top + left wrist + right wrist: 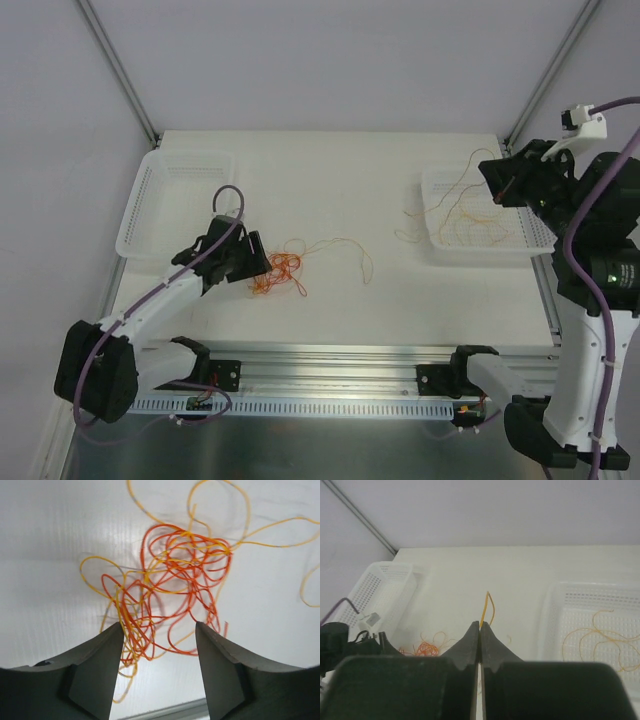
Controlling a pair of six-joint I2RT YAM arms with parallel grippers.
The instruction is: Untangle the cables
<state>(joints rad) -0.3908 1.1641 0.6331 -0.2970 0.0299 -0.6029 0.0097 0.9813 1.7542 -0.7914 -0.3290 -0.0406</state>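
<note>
A small tangle of red-orange and yellow-orange cables (283, 270) lies on the table centre-left, with a loose yellow strand (350, 250) trailing right. My left gripper (262, 262) is open just left of the tangle; in the left wrist view its fingers (102, 665) straddle the near loops of the tangle (170, 585). My right gripper (497, 182) is raised above the right basket (540, 240) and shut on a yellow-orange cable (486, 607), which hangs down into that basket (455, 205).
An empty white basket (170, 200) stands at the back left. The right basket holds several yellow strands (600, 635). An aluminium rail (340, 365) runs along the near edge. Frame posts rise at both back corners.
</note>
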